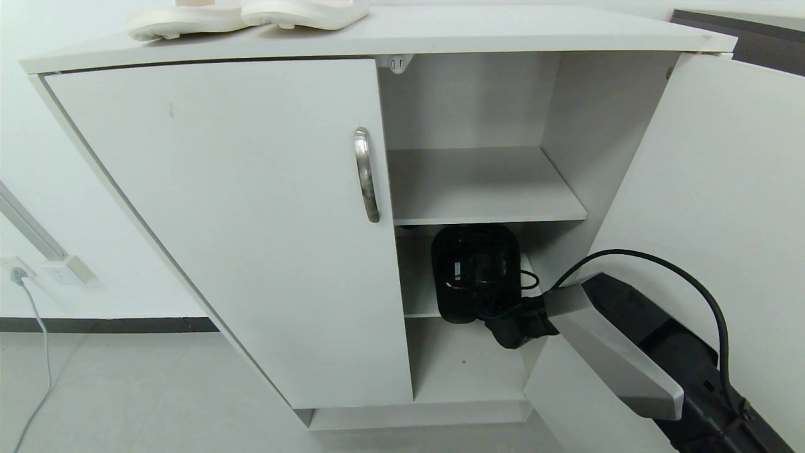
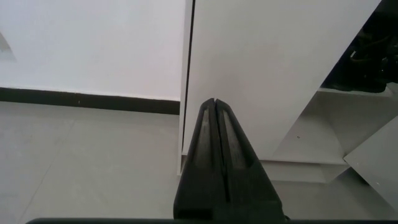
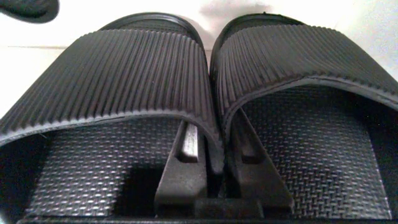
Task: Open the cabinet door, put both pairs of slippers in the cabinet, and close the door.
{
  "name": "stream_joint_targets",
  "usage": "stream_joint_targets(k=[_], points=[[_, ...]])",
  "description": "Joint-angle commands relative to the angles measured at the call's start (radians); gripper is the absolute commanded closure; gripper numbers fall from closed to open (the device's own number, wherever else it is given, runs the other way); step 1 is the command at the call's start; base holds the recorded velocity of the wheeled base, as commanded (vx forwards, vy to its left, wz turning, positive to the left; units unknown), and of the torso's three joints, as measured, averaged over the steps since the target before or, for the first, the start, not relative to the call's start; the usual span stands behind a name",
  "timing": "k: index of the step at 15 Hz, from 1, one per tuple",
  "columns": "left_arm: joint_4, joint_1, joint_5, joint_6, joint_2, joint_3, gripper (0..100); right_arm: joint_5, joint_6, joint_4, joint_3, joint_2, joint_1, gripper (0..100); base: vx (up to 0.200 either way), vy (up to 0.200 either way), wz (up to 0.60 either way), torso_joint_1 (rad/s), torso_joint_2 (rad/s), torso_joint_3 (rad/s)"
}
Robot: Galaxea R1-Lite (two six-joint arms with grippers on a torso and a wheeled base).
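In front of me stands the white cabinet (image 1: 390, 38). Its left door (image 1: 239, 220) is shut and its right door (image 1: 710, 207) is swung wide open toward me. Inside the open half, the upper shelf (image 1: 478, 182) is bare. My right arm (image 1: 616, 352) reaches in from the near right, below that shelf. The black slippers (image 1: 475, 270) sit in the middle compartment, above the lower shelf (image 1: 415, 283) (I cannot tell whether they touch it).

In the right wrist view the right gripper (image 3: 216, 146) is closed on the pair. One finger is inside each slipper, and the two inner side walls are pinched between them under the ribbed straps. The white slippers (image 1: 245, 16) lie on the cabinet's top at the far left.

The left gripper (image 2: 214, 102) hangs low over the floor (image 2: 74, 168), near the bottom corner of the shut door. Its fingers are pressed together, with nothing between them. A curved metal handle (image 1: 366, 174) runs down the left door's right edge.
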Motion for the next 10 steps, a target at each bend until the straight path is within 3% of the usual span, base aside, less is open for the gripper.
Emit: stream_joint_targets(k=[1,3,4,10], points=[[0.0,0.0,0.0,-0.001,0.001,0.0,100,0.0,0.0,-0.001,0.0,0.007,0.0,100,0.0,0.0,0.0,0.0,0.0,0.0],[0.0,0.0,0.0,-0.002,0.001,0.0,100,0.0,0.0,-0.001,-0.001,0.007,0.0,100,0.0,0.0,0.0,0.0,0.0,0.0],[0.0,0.0,0.0,-0.002,0.001,0.0,100,0.0,0.0,-0.001,0.0,0.007,0.0,0,0.0,0.0,0.0,0.0,0.0,0.0],[0.0,0.0,0.0,-0.005,0.001,0.0,100,0.015,0.0,-0.049,0.129,-0.045,0.006,0,0.0,0.0,0.0,0.0,0.0,0.0]])
